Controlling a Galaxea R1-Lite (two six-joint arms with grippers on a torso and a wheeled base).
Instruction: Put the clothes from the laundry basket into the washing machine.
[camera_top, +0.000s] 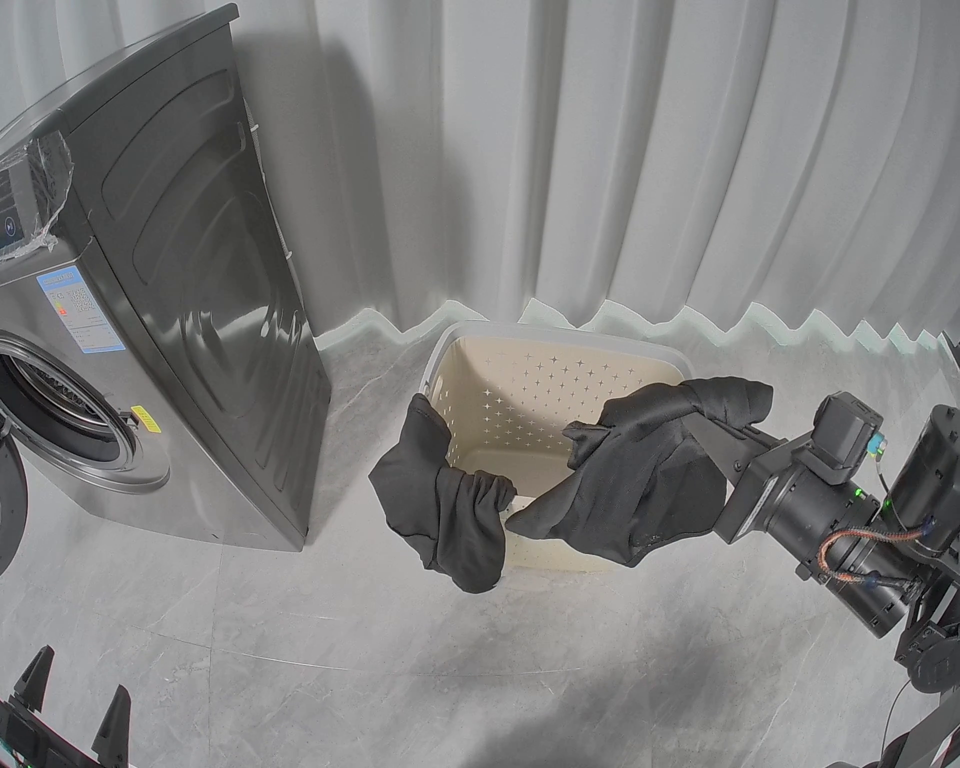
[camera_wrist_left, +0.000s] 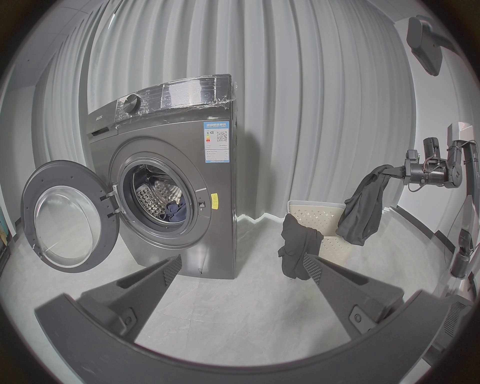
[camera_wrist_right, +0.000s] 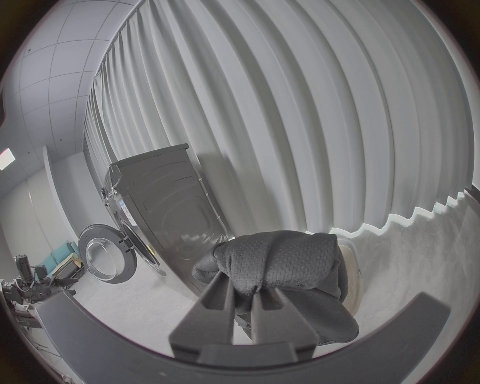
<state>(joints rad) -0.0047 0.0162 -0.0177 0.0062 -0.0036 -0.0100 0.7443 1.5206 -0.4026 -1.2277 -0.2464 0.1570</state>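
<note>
Head view first: my right gripper (camera_top: 722, 432) pinches a dark cloth (camera_top: 640, 480) above the laundry basket (camera_top: 560, 340). The cloth stretches long-ways toward the washing machine (camera_top: 200, 300). Left wrist view: my left gripper (camera_wrist_left: 240, 265) is spread wide, and the cloth hangs straight down. Right wrist view: the fingers (camera_wrist_right: 220, 305) squeeze its bunched top.

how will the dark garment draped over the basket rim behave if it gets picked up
Probably floppy: the dark garment sags in folds over the laundry basket rim. Likely light and trailing, like the held garment hanging limp from the right gripper. It may drag on the rim, since part lies inside.
</note>
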